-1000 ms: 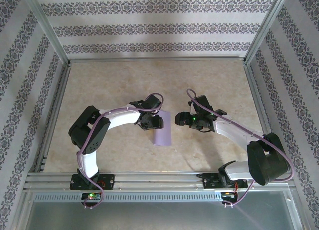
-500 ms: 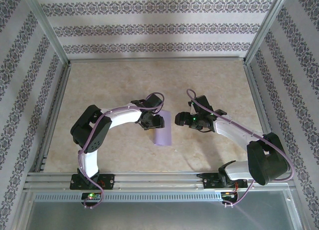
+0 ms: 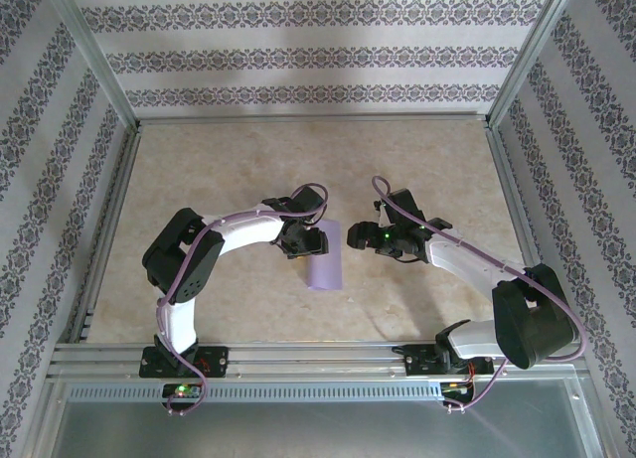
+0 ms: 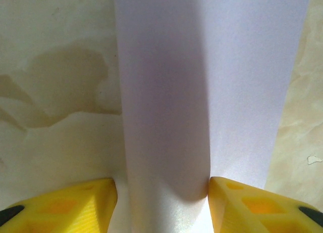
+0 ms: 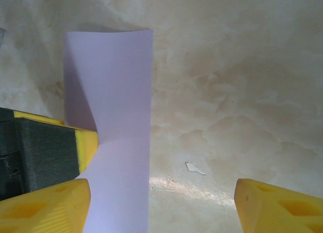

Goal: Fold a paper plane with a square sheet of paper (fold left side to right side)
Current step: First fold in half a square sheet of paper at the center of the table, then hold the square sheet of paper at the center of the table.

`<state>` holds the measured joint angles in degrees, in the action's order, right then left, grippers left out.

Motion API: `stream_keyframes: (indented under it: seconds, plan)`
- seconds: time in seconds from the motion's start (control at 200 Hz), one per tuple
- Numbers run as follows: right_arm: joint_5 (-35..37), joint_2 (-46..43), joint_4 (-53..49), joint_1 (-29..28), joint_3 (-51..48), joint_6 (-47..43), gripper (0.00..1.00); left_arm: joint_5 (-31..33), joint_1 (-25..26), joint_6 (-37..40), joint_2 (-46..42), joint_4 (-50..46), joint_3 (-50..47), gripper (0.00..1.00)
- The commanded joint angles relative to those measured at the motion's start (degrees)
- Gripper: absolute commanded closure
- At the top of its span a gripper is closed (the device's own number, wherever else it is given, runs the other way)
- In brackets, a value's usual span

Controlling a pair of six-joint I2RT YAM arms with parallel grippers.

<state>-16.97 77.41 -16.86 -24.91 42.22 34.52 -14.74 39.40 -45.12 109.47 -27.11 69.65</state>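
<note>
At mid-table, a half-folded sheet awaited its crease

Between two arms on the table (image 3: 248, 160), the sheet (image 3: 324, 269) lay doubled over, its fold rounded rather than pressed. Left gripper (image 3: 304, 247) stood part-open astride that bulge, one finger (image 4: 242, 202) touching it; right gripper (image 5: 159, 190) gaped wide and empty, just beside the sheet's right edge. A clean crease would likely need that edge pinned while the bulge was flattened slowly. Whether the edges met squarely was hidden under the left gripper; both wrist views cut off the sheet's near end; a pale fleck (image 5: 193, 167) defied identification.
</note>
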Motion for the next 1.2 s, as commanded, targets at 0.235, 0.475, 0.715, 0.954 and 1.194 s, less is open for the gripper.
stream_keyframes:
  seconds: [0.235,0.475,0.715,0.954,1.194]
  plan:
    - [-5.3,1.8,4.1,-0.7,-1.3,2.0,0.32,-0.5,1.1,-0.5,5.2,-1.1,-1.8,0.46]
    - [-13.1,6.2,15.4,-1.8,-3.1,9.1,0.71,-0.1,1.0,-0.4,5.3,-1.8,-1.5,0.46]
    - [-12.5,12.9,18.7,-4.3,-0.8,10.8,1.0,0.1,1.0,-0.3,5.3,-2.0,-1.3,0.46]
    - [-10.5,17.4,18.2,-6.3,0.9,10.2,1.0,0.2,1.1,-0.1,5.2,-2.2,-1.3,0.46]
    - [-9.4,19.2,16.3,-6.6,0.9,9.6,1.0,0.2,1.1,0.1,5.2,-2.1,-1.1,0.46]
